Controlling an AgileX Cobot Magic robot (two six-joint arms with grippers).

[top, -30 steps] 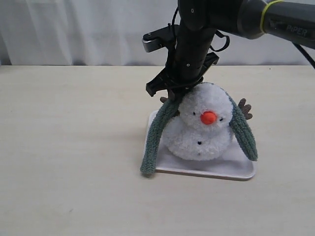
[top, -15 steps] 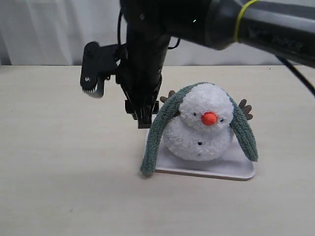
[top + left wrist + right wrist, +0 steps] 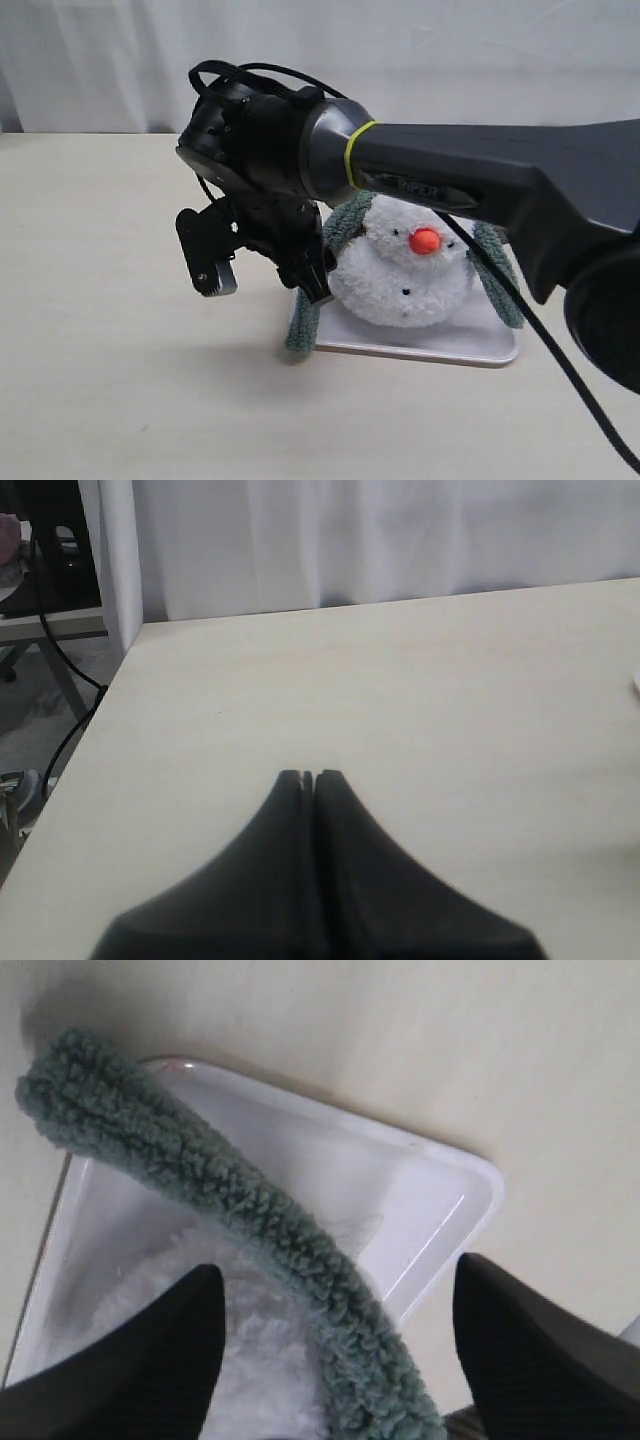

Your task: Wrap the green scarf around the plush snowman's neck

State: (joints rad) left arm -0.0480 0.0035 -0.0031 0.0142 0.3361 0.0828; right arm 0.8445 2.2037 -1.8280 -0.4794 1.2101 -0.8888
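The plush snowman (image 3: pixel 405 270), white with an orange nose, sits on a white tray (image 3: pixel 430 348). The green scarf (image 3: pixel 497 285) runs up both sides of its head, and one end hangs down on each side. My right arm hides the top of the head. My right gripper (image 3: pixel 268 290) hangs open just left of the snowman, at the scarf's left hanging end (image 3: pixel 300 335). In the right wrist view the right gripper (image 3: pixel 338 1265) is open, with the scarf (image 3: pixel 230 1195) lying between its fingers untouched, over white fur (image 3: pixel 265 1360). My left gripper (image 3: pixel 308 776) is shut and empty above bare table.
The tray (image 3: pixel 430 1185) lies on a pale wooden table (image 3: pixel 120 380) with a white curtain (image 3: pixel 100 60) behind. The left wrist view shows the table's far edge, with cables and furniture beyond the table corner (image 3: pixel 60 630).
My right gripper has let go of the scarf at the snowman's head and opened. It has swung left and down to the scarf's left hanging end.
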